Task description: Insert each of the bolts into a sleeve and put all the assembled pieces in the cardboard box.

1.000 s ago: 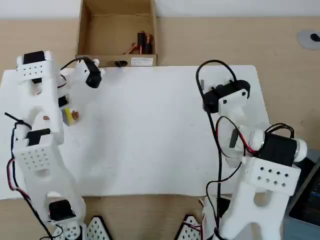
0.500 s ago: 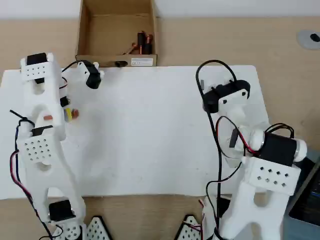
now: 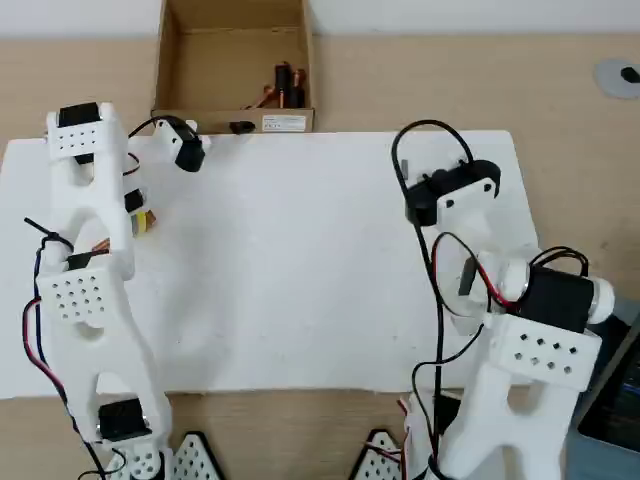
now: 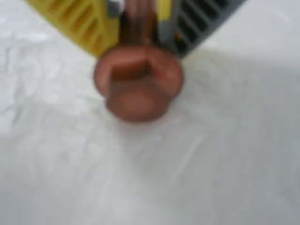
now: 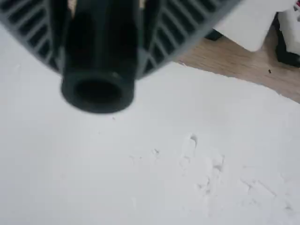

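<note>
On the left of the high view, the left gripper [image 4: 138,33] hangs low over the white sheet [image 3: 300,260]. Its yellow and grey fingers are closed on the shank of a copper bolt [image 4: 138,82], whose head sticks out past the fingertips. At upper centre-left, the box [image 3: 160,70] sits on the table [image 3: 420,80] and holds a few dark and copper pieces [image 3: 285,85] in its right corner, which look like finished assemblies. On the right, the right gripper [image 5: 101,54] has its fingers clamped on a black sleeve [image 5: 98,89], open bore outward, above the sheet. Part of the task looks done. This bolt and sleeve are well apart, so they must be brought together, joined and boxed.
</note>
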{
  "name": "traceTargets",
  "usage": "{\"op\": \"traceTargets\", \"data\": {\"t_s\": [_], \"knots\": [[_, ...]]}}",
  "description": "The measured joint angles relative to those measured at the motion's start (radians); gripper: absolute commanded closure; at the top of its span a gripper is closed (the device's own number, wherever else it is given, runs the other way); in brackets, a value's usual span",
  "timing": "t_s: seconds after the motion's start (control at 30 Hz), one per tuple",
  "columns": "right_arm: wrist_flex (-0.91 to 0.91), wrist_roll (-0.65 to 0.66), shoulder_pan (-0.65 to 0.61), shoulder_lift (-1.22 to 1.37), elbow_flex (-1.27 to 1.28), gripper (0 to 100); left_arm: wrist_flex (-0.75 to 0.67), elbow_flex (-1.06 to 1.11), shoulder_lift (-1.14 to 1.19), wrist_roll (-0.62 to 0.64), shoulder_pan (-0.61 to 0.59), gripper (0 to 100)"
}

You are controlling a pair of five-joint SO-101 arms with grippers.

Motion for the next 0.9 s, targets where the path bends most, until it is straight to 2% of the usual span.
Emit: {"op": "traceTargets", "data": {"t_s": [0.13, 0.4, 0.6, 0.77, 0.9], "knots": [[0.0, -0.015, 0.0, 0.0, 0.0, 98.8, 0.006, 0.0, -0.091, 0.117, 0.029, 99], [0.0, -0.015, 0.0, -0.002, -0.035, 98.8, 0.008, 0.005, -0.354, 0.433, 0.052, 99], [0.0, -0.021, 0.0, -0.005, -0.101, 98.8, 0.012, 0.161, -0.638, 0.698, 0.074, 100], [0.0, -0.064, -0.005, -0.101, -0.126, 98.7, 0.015, 0.413, -0.916, 0.76, 0.078, 100], [0.0, -0.089, -0.078, -0.215, -0.126, 98.7, 0.015, 0.64, -1.152, 0.769, 0.078, 100]]}}
